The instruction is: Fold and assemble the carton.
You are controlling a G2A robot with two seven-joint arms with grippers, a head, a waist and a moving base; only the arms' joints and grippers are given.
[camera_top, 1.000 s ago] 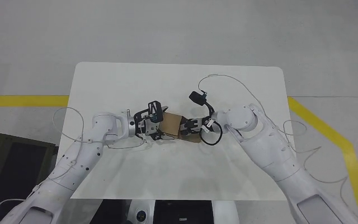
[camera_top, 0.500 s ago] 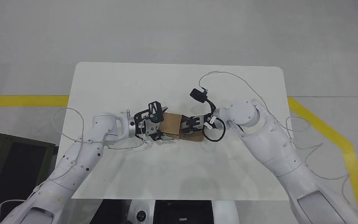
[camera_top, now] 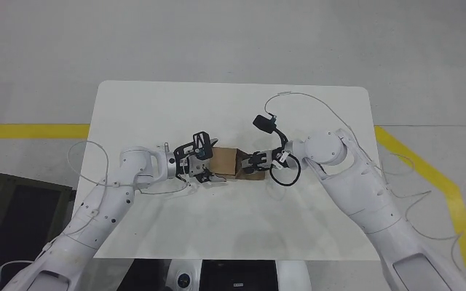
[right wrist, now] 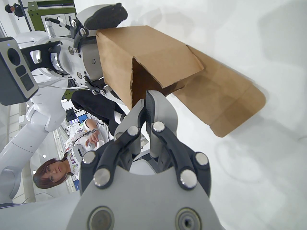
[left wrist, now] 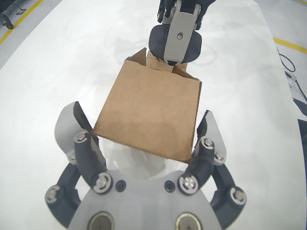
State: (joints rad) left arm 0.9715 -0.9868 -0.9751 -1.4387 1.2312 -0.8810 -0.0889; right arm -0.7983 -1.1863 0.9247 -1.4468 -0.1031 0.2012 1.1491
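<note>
Centrally, the carton is lying on its side in the middle of the white surface, between the two arms. In the top view both of its ends are being covered by the grippers, so the flaps are hard to make out there. The left gripper is standing wide open around the closed end, one pad beside each side wall, and its palm is clear of that end face in the left wrist view. At the opposite, open end the right gripper is holding its fingers pressed together with the tip at the mouth of the carton. Whether a flap edge is caught between them cannot be told. The inside of the carton is sitting in deep shade and is showing nothing. One long flap is lying out flat on the surface, while a shorter flap is folding inward across the opening. The underside is resting against the surface and is concealed. A thin cable is trailing over the surface beside the right arm, well apart from the carton. A yellow floor line is running past the surface on both sides.
</note>
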